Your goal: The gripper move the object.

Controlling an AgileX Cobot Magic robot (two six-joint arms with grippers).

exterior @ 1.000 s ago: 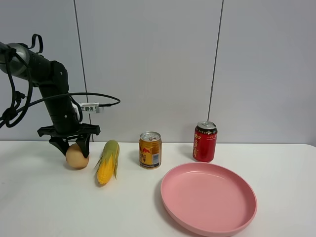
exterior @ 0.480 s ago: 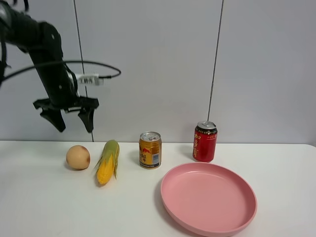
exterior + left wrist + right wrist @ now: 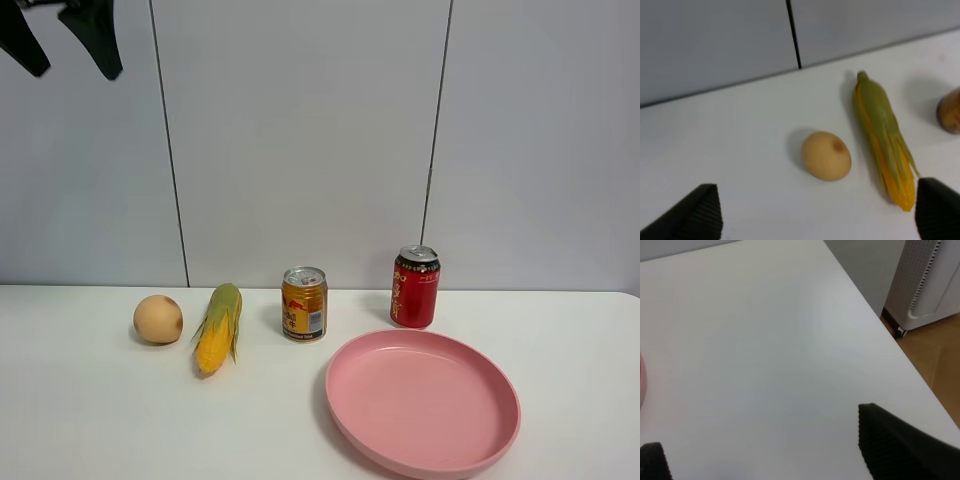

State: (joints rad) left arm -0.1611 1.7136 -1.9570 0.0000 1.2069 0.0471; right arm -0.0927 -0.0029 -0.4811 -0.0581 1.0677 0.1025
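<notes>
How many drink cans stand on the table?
2. The gold can stands right of the corn; the red can stands behind the plate. None seems hidden.

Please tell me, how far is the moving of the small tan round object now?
Done, it seems: the small rounded tan-orange lump rests free on the white table beside the yellow corn cob. In hand: nothing; the black left pincer, around the lump a second ago, is open high above. Left: probably nothing but the arm's retreat.

White table (image 3: 90,420) bearing 5 things, object (image 3: 158,319), corn cob (image 3: 219,327), orange can (image 3: 304,304), red can (image 3: 415,287), pink plate (image 3: 422,400)
</notes>
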